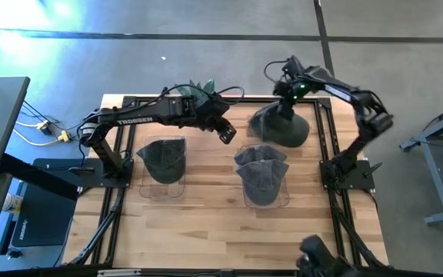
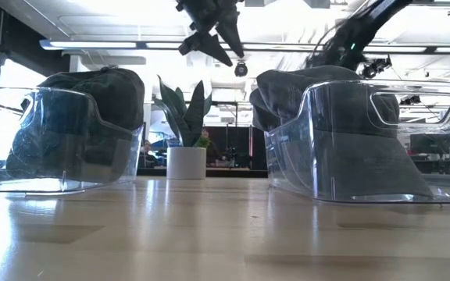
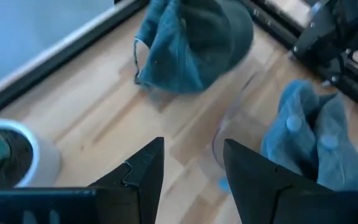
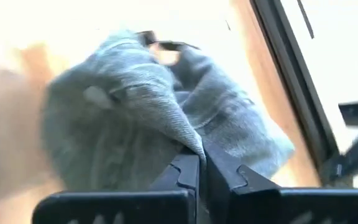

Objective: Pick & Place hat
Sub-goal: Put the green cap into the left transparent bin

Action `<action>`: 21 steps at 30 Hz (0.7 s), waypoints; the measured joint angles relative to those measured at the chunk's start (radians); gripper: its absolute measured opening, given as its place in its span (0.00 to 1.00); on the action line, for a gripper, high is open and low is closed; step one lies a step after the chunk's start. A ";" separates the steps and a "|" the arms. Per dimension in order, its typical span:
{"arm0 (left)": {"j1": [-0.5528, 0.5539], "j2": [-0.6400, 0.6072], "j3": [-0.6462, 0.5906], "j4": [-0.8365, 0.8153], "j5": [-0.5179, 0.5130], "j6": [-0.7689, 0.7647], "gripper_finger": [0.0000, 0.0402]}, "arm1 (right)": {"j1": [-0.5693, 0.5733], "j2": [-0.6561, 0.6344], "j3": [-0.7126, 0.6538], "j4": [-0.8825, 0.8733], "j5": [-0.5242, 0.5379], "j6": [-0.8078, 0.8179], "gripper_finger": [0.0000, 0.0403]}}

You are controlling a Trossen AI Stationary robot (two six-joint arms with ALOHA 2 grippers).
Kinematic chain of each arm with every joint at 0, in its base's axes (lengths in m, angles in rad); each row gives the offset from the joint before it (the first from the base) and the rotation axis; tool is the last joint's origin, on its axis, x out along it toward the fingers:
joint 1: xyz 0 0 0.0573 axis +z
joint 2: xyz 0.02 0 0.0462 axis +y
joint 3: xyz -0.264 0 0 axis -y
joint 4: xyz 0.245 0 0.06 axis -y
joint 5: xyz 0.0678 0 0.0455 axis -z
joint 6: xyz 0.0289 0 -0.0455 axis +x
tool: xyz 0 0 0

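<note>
2 clear plastic bins sit side by side on the wooden table [image 1: 206, 223], the left bin [image 1: 162, 165] and the right bin [image 1: 263, 185], each holding dark caps. Behind the right bin, near the table's far right corner, lies the loose gray hat [image 1: 281, 127]. Its fabric is pinched in the right gripper [image 4: 202, 163], whose fingers are closed tight on a fold. The left gripper [image 3: 191, 165] hangs above the table between the bins, fingers parted and holding nothing, near a small potted plant [image 2: 186, 129].
</note>
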 joint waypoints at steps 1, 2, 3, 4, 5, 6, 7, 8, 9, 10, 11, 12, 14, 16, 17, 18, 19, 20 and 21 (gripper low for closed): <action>0.007 -0.001 0.000 0.017 -0.004 0.016 0.40 | 0.002 -0.037 0.000 -0.026 -0.015 0.040 0.02; 0.015 -0.005 0.000 0.032 0.010 0.027 0.40 | 0.005 -0.073 0.000 -0.042 -0.032 0.087 0.03; 0.027 -0.009 0.000 0.044 0.035 0.039 0.40 | 0.007 -0.109 0.000 -0.051 -0.055 0.133 0.03; 0.042 -0.012 0.000 0.064 0.073 0.048 0.40 | 0.007 -0.145 0.000 -0.054 -0.082 0.176 0.03; 0.057 -0.013 0.002 0.087 0.106 0.053 0.40 | 0.007 -0.182 0.000 -0.056 -0.109 0.210 0.02; 0.073 -0.013 0.002 0.104 0.128 0.055 0.40 | 0.007 -0.219 0.000 -0.055 -0.128 0.240 0.01; 0.086 -0.012 0.002 0.114 0.141 0.058 0.40 | 0.007 -0.254 0.000 -0.050 -0.141 0.274 0.01; 0.097 -0.011 0.002 0.128 0.143 0.067 0.40 | 0.007 -0.288 0.000 -0.040 -0.147 0.315 0.01; 0.107 -0.011 0.002 0.146 0.142 0.081 0.40 | 0.007 -0.321 0.000 -0.027 -0.148 0.357 0.02; 0.119 -0.012 0.002 0.166 0.141 0.098 0.40 | 0.007 -0.351 0.001 -0.014 -0.154 0.397 0.02; 0.132 -0.016 0.001 0.180 0.141 0.114 0.40 | 0.007 -0.380 0.001 -0.004 -0.169 0.428 0.02; 0.145 -0.019 0.002 0.191 0.142 0.132 0.40 | 0.007 -0.407 0.001 0.009 -0.193 0.454 0.02; 0.164 -0.022 0.002 0.236 0.149 0.167 0.40 | 0.007 -0.452 0.001 0.039 -0.249 0.490 0.01; 0.184 -0.022 0.001 0.270 0.179 0.197 0.40 | 0.007 -0.489 0.001 0.065 -0.281 0.514 0.01; 0.193 -0.022 0.001 0.292 0.206 0.211 0.40 | 0.007 -0.506 0.001 0.073 -0.287 0.526 0.02; 0.202 -0.022 0.001 0.317 0.239 0.228 0.40 | 0.007 -0.522 0.001 0.084 -0.293 0.536 0.02; 0.212 -0.027 0.001 0.334 0.278 0.246 0.40 | 0.007 -0.537 0.001 0.092 -0.304 0.541 0.02; 0.224 -0.032 0.001 0.345 0.320 0.267 0.40 | 0.007 -0.552 0.001 0.098 -0.322 0.545 0.02; 0.233 -0.034 0.001 0.364 0.362 0.288 0.40 | 0.007 -0.564 0.001 0.104 -0.349 0.546 0.01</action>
